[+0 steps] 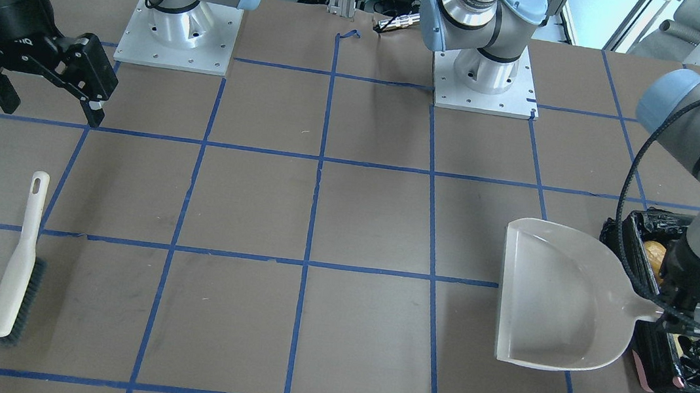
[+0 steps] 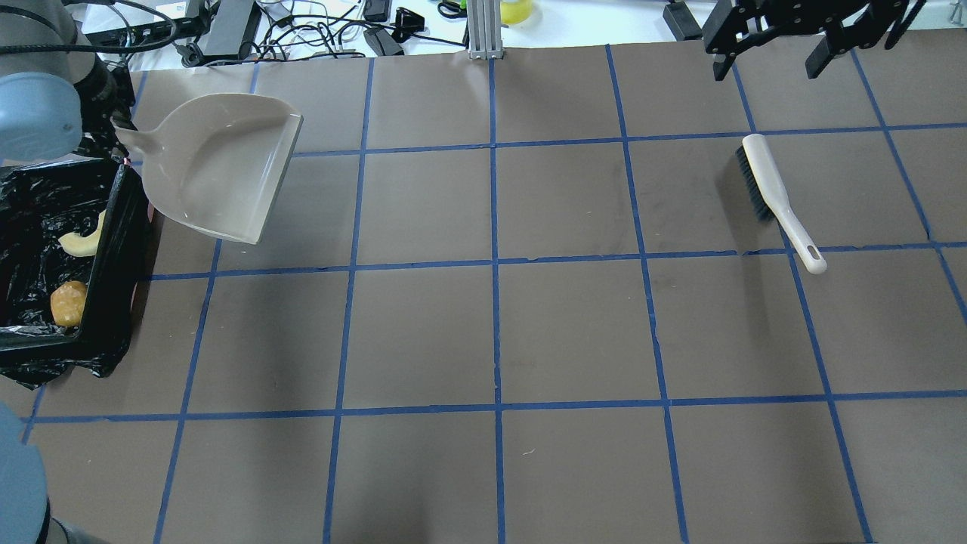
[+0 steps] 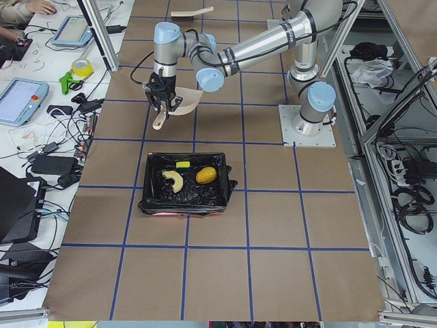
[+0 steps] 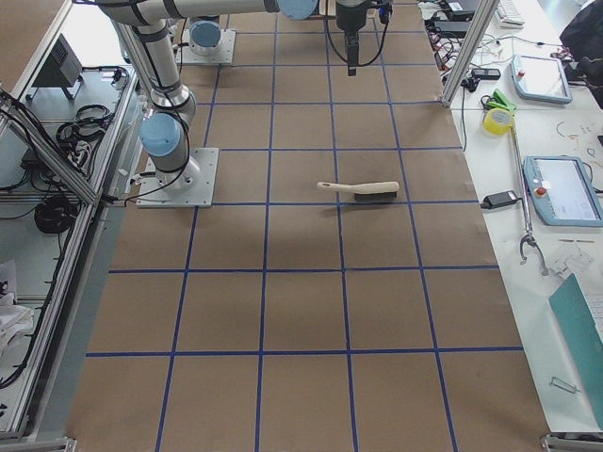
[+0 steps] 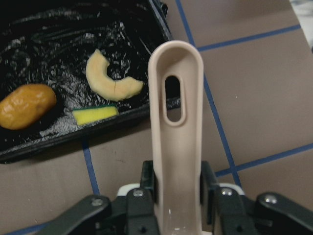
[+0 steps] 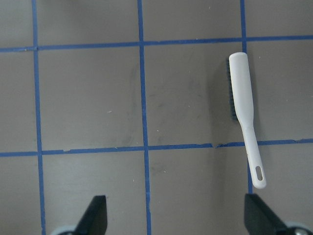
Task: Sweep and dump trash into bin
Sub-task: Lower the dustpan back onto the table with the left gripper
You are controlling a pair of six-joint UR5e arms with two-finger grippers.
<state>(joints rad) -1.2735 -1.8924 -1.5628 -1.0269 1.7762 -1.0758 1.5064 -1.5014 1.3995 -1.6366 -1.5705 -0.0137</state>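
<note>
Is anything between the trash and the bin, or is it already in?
Nothing visible is in the way. All three pieces already lie inside the bin: potato-shaped lump, crescent slice, sponge block. The dustpan, held by the left end effector, is empty.

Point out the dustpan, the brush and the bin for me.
dustpan (image 2: 219, 162), overhead exterior view, bare inside of its scoop.
brush (image 2: 763, 170), overhead exterior view, beige back over the bristles.
bin (image 2: 109, 249), overhead exterior view, bag-covered side wall facing the table.

Bin liner (image 2: 38, 196): crinkly, glossy black plastic
Dustpan (image 2: 219, 166): smooth beige plastic
Table (image 2: 423, 332): matt brown surface
Brush (image 2: 778, 200): pale plastic, dark bristles
</note>
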